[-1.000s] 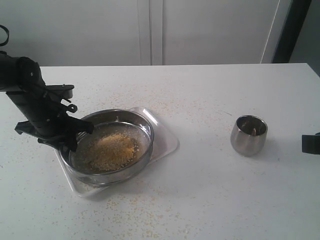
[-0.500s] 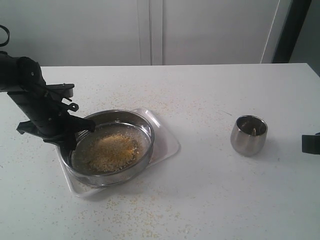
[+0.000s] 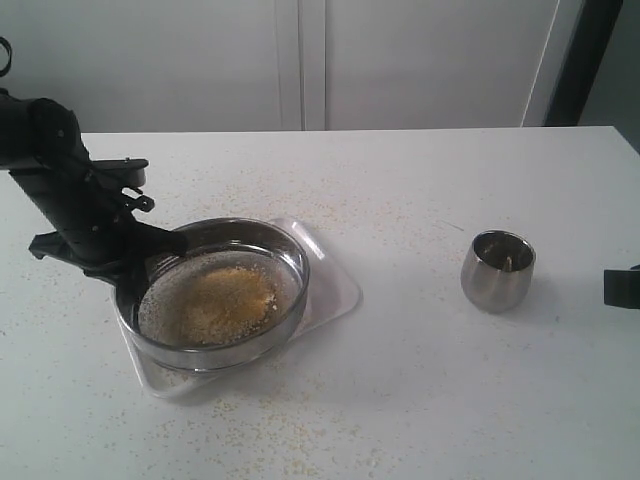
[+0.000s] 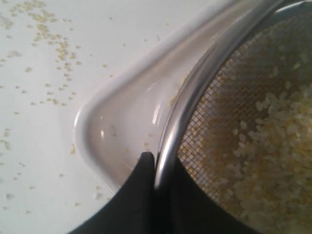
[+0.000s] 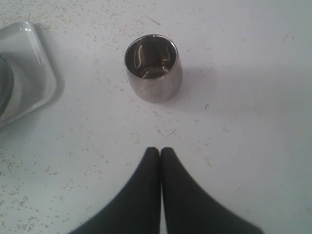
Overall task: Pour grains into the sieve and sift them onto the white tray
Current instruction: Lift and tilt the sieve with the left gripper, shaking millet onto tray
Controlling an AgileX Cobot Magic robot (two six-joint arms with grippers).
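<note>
The sieve [image 3: 290,255] is held over the white tray [image 3: 340,285], its steel rim pinched at the left side by my left gripper [image 3: 135,268]. Yellow and whitish grains [image 3: 225,300] lie heaped on its mesh. In the left wrist view the rim [image 4: 195,92] runs between my black fingers [image 4: 141,168], with grains [image 4: 273,126] on the mesh and the tray's corner [image 4: 102,131] below. My right gripper [image 5: 160,152] is shut on nothing, hovering above the bare table, short of the steel cup [image 5: 153,68]. Only its edge [image 3: 622,287] shows in the exterior view.
The small steel cup [image 3: 497,268] stands upright at the right of the table. Sparse crumbs [image 3: 270,430] are scattered over the tabletop around the tray. A white wall rises behind the table's far edge.
My left gripper and the sieve have shifted slightly up and back over the tray, and the grain heap has spread flatter. The right gripper and cup have not moved.
</note>
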